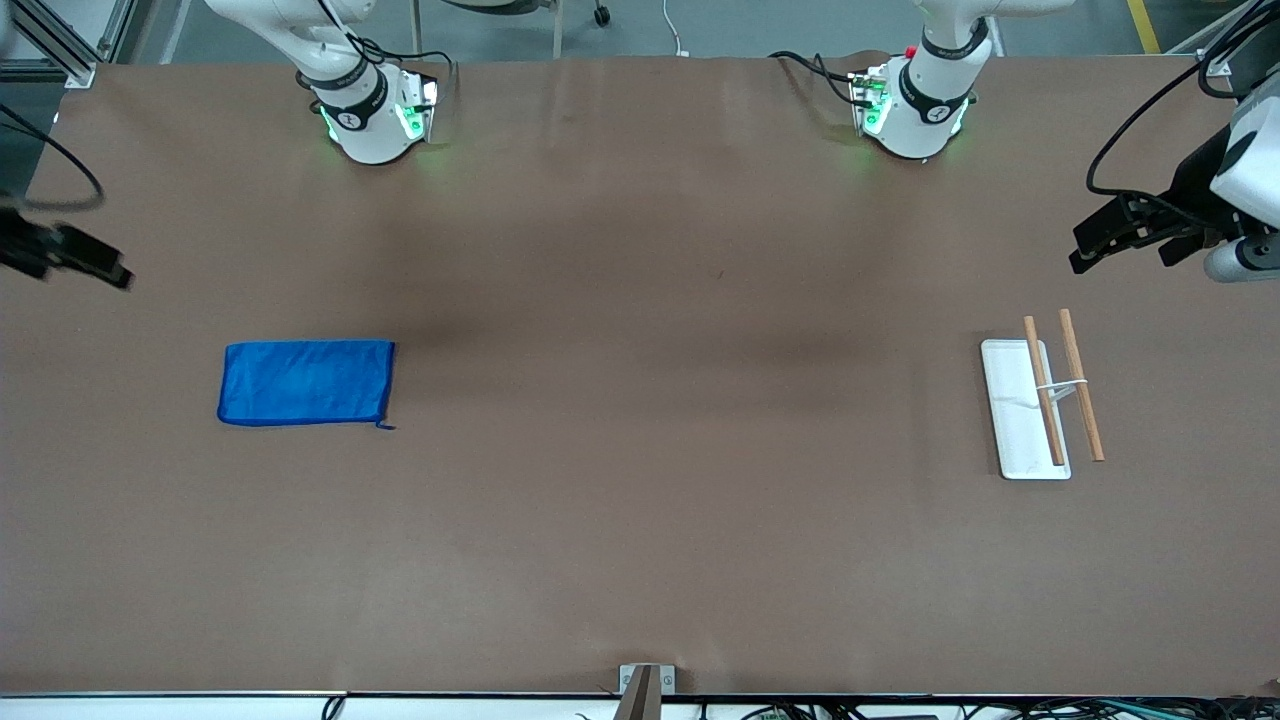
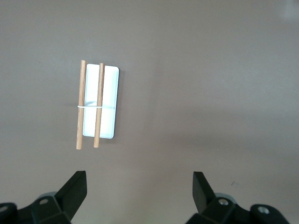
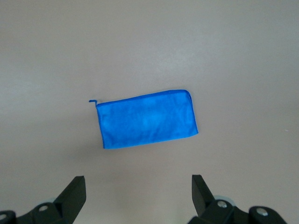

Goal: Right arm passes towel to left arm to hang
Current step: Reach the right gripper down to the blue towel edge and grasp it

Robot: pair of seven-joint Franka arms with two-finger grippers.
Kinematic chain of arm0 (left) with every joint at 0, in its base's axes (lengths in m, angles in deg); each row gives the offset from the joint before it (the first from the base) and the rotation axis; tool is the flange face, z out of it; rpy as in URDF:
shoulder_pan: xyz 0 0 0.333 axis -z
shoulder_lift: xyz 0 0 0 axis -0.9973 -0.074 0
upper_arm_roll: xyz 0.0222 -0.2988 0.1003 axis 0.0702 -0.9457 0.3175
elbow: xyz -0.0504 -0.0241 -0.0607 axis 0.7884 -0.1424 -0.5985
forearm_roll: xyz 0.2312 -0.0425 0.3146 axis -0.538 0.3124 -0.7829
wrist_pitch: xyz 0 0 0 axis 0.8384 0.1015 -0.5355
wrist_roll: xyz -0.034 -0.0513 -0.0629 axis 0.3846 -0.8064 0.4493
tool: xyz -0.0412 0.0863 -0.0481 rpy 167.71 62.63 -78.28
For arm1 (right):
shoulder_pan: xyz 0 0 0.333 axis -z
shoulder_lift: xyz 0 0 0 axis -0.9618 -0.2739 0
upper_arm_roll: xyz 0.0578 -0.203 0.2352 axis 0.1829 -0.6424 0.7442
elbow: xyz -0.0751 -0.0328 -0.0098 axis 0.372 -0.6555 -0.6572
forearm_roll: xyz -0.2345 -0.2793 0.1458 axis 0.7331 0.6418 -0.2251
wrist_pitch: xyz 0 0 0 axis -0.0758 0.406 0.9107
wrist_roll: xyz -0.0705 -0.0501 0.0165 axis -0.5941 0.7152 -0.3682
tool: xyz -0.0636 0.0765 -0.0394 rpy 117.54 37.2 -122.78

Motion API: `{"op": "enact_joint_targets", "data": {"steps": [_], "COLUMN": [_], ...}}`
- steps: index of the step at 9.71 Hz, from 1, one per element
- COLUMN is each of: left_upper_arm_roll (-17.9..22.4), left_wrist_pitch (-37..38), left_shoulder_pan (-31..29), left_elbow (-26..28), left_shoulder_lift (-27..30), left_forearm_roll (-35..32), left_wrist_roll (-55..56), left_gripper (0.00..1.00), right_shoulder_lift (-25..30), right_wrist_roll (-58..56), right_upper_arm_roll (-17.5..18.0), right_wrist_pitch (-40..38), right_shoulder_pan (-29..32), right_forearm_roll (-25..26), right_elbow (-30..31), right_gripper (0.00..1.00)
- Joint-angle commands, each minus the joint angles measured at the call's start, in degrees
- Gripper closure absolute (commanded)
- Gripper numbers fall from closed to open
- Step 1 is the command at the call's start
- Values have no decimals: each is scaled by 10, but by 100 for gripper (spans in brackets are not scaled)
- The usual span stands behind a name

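Nothing picked up yet: the towel (image 1: 306, 383) lies flat on the worktop (image 1: 640, 520) toward the right arm's end, so the right arm can take it first, w/ the rack (image 1: 1040, 400) at the left arm's end, well apart from it, which is prob. why a handover is needed at all. Right gripper (image 3: 138, 193) hangs high over the worktop near its own end, fingers spread wide & empty, the wrist cam looking straight down at the towel. Left gripper (image 2: 140, 189) is likewise up over the worktop beside the rack, fingers apart, holding nothing; that arm looks to be waiting. Rack = white flat base w/ two wooden rods side by side above it, joined by a thin white crosspiece. Towel: bright blue, soft-looking, folded to a neat rectangle w/ a darker stitched hem, a small loop (image 1: 384, 426) sticking out at the corner nearest the front cam, on the side toward the worktop's middle. Lies smooth, no bunching; a thin edge, so a pinch at hem or corner seems the likely grasp.
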Motion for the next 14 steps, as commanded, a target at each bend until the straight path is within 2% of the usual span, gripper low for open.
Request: {"op": "enact_joint_targets", "data": {"steps": [1,3,4,6,10,11,14], "left_upper_arm_roll": [-2,0,0,1,1,0,1], "left_wrist_pitch": [13,22,22,27,27,27,27], "left_shoulder_pan": [1,-1,-1,-1,-1,-1,-1], "left_elbow": [11,15,14,13,14,14,14], "left_shoulder_lift": [-2,8,8,8,6,4,1], "left_forearm_roll": [7,9,11,20,22,22,22], "left_wrist_roll": [-70,-119,-131,-133,-133,-133,-133], "left_gripper": [1,1,1,1,0,0,0], "right_shoulder_lift": [-9,-61,-97,-168,-205,-207,-220], "right_wrist_roll": [-17,-97,-101,-101,-121,-120,-120], "right_upper_arm_roll": [1,0,0,0,1,1,1], "right_wrist_pitch": [158,330,399,473,512,543,555], "right_shoulder_pan": [0,21,22,25,31,29,29], "right_forearm_roll": [8,8,8,8,8,8,8], "right_elbow": [148,245,273,279,301,316,318], "right_gripper": [0,0,0,0,0,2,8]}}
